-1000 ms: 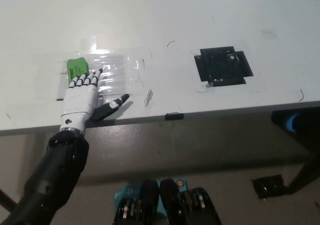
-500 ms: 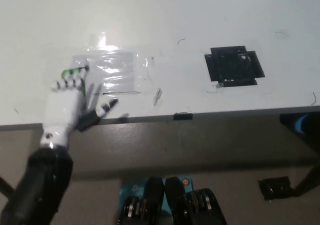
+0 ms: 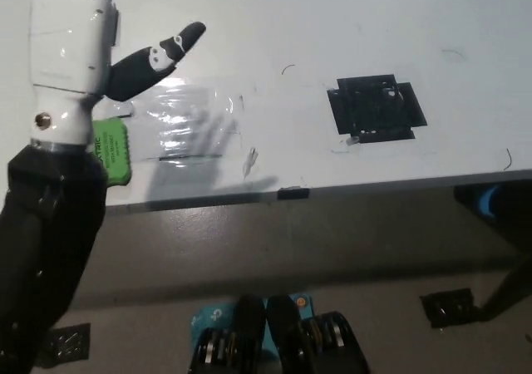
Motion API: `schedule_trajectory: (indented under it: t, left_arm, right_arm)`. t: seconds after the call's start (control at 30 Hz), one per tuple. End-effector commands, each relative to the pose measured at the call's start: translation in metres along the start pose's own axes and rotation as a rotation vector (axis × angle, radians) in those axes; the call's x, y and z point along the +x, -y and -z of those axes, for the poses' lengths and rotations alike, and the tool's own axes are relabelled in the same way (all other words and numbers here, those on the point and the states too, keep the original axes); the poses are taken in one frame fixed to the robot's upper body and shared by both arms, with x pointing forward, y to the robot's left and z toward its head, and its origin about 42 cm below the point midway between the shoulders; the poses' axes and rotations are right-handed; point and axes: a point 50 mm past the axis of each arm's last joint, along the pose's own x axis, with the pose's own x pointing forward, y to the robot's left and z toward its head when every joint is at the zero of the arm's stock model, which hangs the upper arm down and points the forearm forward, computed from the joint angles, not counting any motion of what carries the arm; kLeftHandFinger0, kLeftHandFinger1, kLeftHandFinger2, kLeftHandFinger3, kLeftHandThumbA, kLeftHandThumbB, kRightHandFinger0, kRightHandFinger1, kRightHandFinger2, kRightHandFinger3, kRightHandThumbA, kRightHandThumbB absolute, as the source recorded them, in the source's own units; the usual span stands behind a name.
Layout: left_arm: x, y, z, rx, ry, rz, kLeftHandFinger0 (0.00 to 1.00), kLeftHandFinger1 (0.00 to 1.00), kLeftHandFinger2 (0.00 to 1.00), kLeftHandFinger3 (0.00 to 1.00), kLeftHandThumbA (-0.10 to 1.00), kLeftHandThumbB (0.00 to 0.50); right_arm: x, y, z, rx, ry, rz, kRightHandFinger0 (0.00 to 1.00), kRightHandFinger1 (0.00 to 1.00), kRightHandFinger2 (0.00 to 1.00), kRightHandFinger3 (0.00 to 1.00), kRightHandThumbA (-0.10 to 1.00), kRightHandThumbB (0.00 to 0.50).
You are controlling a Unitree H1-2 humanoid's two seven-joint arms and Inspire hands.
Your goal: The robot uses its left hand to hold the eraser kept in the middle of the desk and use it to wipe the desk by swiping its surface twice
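Note:
My white left hand is raised high at the upper left of the head view, open, with its fingers straight and its thumb spread to the right. It holds nothing. The green eraser lies on the white desk near the front edge, partly hidden behind my left forearm. It sits just left of a patch of clear tape. The hand is above the desk and apart from the eraser. My right hand is not in view.
A black taped square is stuck on the desk to the right of the middle. A small black tab sits on the desk's front edge. Grey floor lies below, with dark objects at lower right.
My left hand has lifted off the desk and risen toward the camera, leaving the eraser lying on the desk. The view itself has also shifted a little.

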Motion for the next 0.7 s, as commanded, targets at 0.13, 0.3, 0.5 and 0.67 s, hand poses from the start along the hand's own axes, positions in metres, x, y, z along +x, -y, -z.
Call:
schedule_trajectory:
  t: [0.13, 0.3, 0.5, 0.67]
  left_arm:
    - [-0.055, -0.042, -0.025, -0.085, 0.028, -0.052, 1.00, 1.00, 1.00, 1.00, 1.00, 0.469]
    - [-0.177, -0.013, -0.041, -0.272, -0.131, 0.088, 1.00, 1.00, 1.00, 1.00, 1.00, 0.359]
    - [-0.276, 0.016, -0.051, -0.429, -0.259, 0.277, 1.00, 1.00, 1.00, 1.00, 1.00, 0.184]
    - [-0.329, 0.045, -0.041, -0.560, -0.373, 0.409, 1.00, 1.00, 1.00, 1.00, 1.00, 0.127]
  right_arm:
    - [0.007, 0.001, -0.016, -0.005, 0.052, -0.035, 1.00, 1.00, 1.00, 1.00, 1.00, 0.143]
    - [0.008, 0.001, -0.014, -0.004, 0.045, -0.030, 1.00, 1.00, 1.00, 1.00, 1.00, 0.133]
    - [0.008, 0.000, -0.013, -0.002, 0.042, -0.033, 1.00, 1.00, 1.00, 1.00, 1.00, 0.131]
    - [0.010, -0.001, -0.014, -0.003, 0.039, -0.040, 1.00, 1.00, 1.00, 1.00, 1.00, 0.122]
